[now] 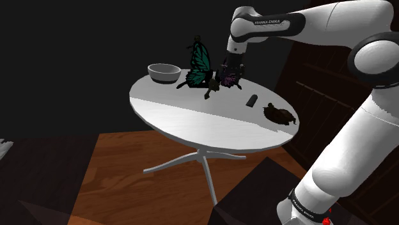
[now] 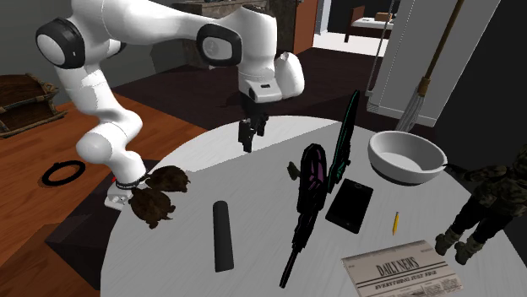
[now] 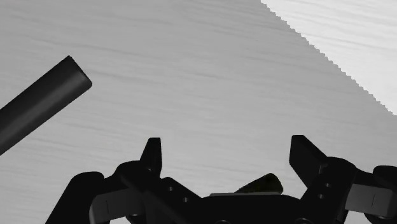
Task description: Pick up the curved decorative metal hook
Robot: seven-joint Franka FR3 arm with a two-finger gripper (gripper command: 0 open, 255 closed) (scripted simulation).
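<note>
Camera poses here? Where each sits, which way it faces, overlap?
Shoulder view: beside and behind the stand, looking down on the round table; the arm shows at its right.
Second exterior view: across the table, facing the arm; arm and pincer show.
Wrist view: on the hand, looking down at the tabletop; open pincer fingers show.
Shared: the black cylinder appears in all three.

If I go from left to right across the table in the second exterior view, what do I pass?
Brown lumpy animal → black rod → purple-and-black ornament → flat black slab → white bowl → camouflage figure.
</note>
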